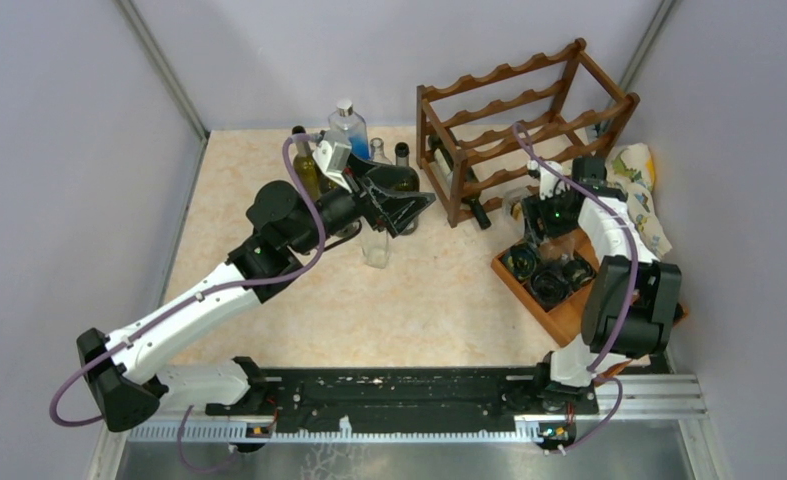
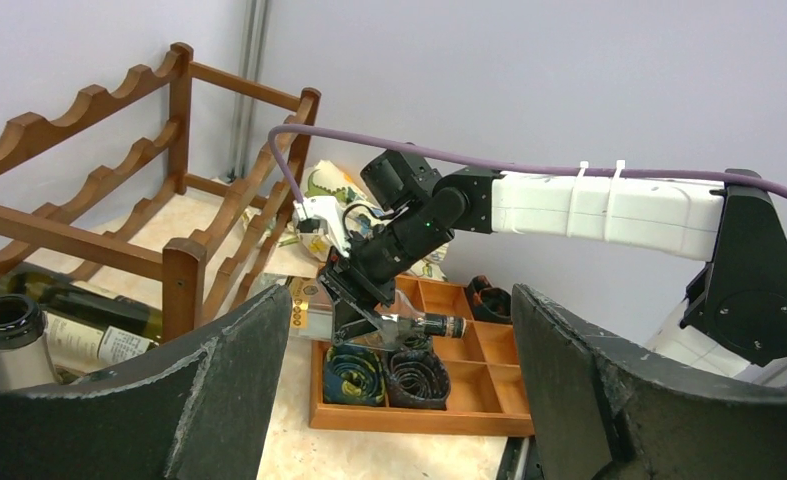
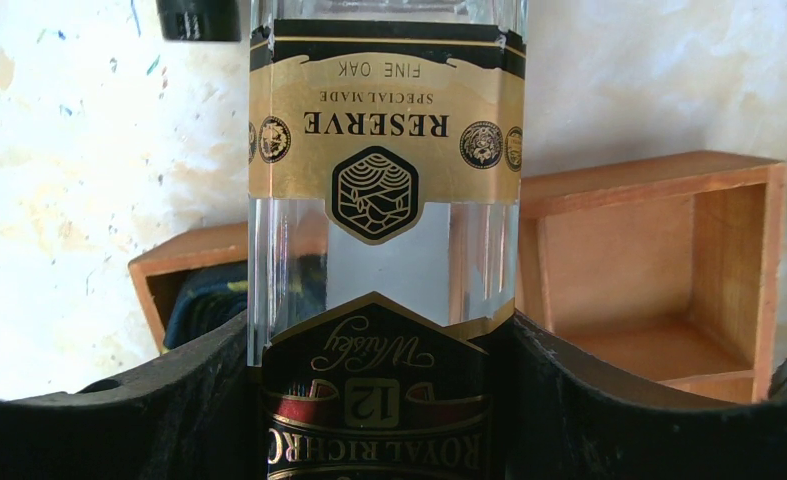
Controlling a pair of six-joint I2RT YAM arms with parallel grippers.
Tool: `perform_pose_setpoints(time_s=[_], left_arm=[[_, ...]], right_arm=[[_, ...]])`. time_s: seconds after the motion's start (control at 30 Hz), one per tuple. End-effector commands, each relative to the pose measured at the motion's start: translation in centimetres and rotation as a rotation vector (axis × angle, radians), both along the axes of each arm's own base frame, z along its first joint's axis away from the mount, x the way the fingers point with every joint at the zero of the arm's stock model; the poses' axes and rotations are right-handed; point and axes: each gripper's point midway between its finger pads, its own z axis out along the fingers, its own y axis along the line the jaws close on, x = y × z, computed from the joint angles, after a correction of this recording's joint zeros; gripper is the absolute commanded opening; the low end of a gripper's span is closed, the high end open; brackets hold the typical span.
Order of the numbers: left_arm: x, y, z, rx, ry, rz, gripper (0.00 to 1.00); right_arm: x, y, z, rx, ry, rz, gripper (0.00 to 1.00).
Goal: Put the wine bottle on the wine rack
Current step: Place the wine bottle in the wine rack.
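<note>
Two arms are seen reaching over the table (image 1: 449, 300). A clear bottle (image 3: 384, 250) with a gold label is clamped around its body by the right jaws. It is held lying on its side above a wooden tray (image 2: 409, 417), with its dark-capped neck pointing away from the wine rack (image 2: 183, 285). The bottle is seen near the front of the rack, outside the frame and not resting on any rail. One green bottle (image 2: 79, 312) is laid in the rack's lowest tier. Rolled dark cloths (image 2: 354, 372) are packed in the tray's left compartments. The left jaws are spread wide with nothing between them, close to a group of upright bottles (image 1: 347, 128) at the back of the table. A patterned cloth (image 1: 644, 195) is bunched to the right of the rack.
</note>
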Motion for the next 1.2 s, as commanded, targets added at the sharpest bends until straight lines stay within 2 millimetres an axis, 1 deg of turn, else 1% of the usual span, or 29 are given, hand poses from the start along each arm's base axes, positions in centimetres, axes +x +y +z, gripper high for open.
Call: perform_pose_setpoints(time_s=[0.0,0.1,0.2,0.5,0.63,0.77,0.87,1.07,1.17], left_arm=[[0.2,0.8,0.5,-0.006,-0.027,0.038,0.86],[0.2,0.9,0.7,-0.007,-0.030,0.043,0.87],[0.3,0.9,0.6,-0.005,-0.029,0.047,0.87],[0.4,0.9,0.7,-0.010,-0.019,0.049,0.87],[0.4,0.9,0.8,-0.014,-0.013,0.049,0.87],[0.4,0.8,0.7,-0.016,-0.007,0.046,0.88],[0.4,0.8,0.7,-0.019,-0.002,0.046,0.88],[0.3,0.9,0.8,-0.022,0.000,0.046,0.88],[0.3,0.9,0.7,-0.022,0.002,0.044,0.88]], right_arm=[[5.9,0.2,5.7,0.003,-0.265,-0.003,0.00],[6.7,0.7,5.8,0.021,-0.284,-0.007,0.00],[7.4,1.2,5.4,0.044,-0.296,-0.007,0.00],[9.2,1.7,4.5,0.077,-0.319,-0.037,0.00],[10.0,2.3,4.2,0.071,-0.319,-0.027,0.00],[10.9,2.9,3.7,0.070,-0.319,-0.027,0.03],[11.3,3.1,3.5,0.067,-0.322,-0.040,0.11],[11.8,2.9,2.8,0.045,-0.319,-0.067,0.44],[11.6,2.6,2.8,0.033,-0.317,-0.072,0.56]])
